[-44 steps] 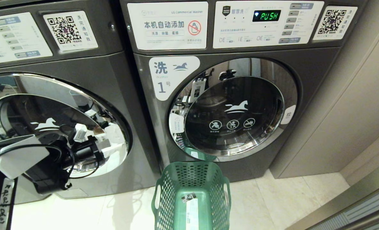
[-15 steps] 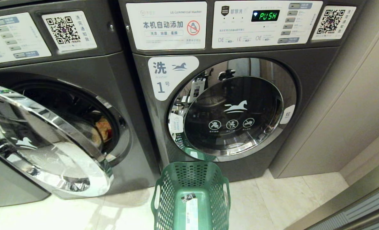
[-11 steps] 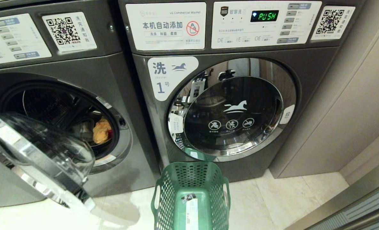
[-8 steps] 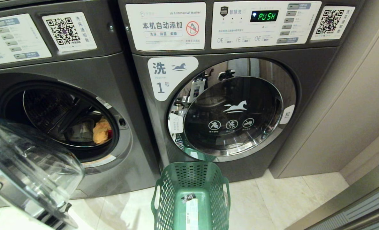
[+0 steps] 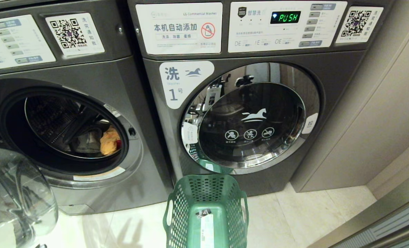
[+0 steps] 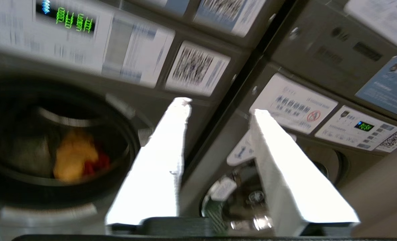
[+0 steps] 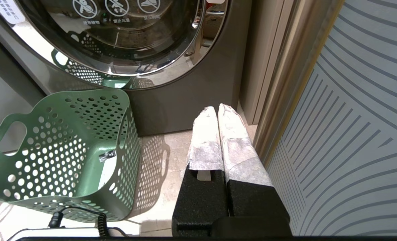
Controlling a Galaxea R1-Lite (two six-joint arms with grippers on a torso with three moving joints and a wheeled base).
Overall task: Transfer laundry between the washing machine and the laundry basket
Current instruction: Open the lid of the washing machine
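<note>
The washing machine (image 5: 87, 70) on the left stands with its round glass door (image 5: 16, 198) swung wide open at the lower left. In its drum lies the laundry: a yellow-orange garment (image 5: 109, 140), a bit of red (image 5: 118, 144) beside it and a grey piece (image 5: 87, 139). The left wrist view shows the same laundry (image 6: 73, 154) inside the dark drum. My left gripper (image 6: 221, 106) hangs in front of the machines, open and empty, outside the head view. The green laundry basket (image 5: 183, 206) stands empty on the floor. My right gripper (image 7: 217, 107) is shut, low beside the basket (image 7: 94, 113).
A like washer marked 1 (image 5: 249, 117) stands closed behind the basket. A beige wall panel (image 5: 369, 113) and a striped glass panel (image 7: 359, 134) close off the right side. A black cable (image 7: 99, 222) is on my right arm.
The left washer's door has swung from shut to wide open, down to the left, baring the drum and the laundry. My left arm, at the door earlier, has left the head view.
</note>
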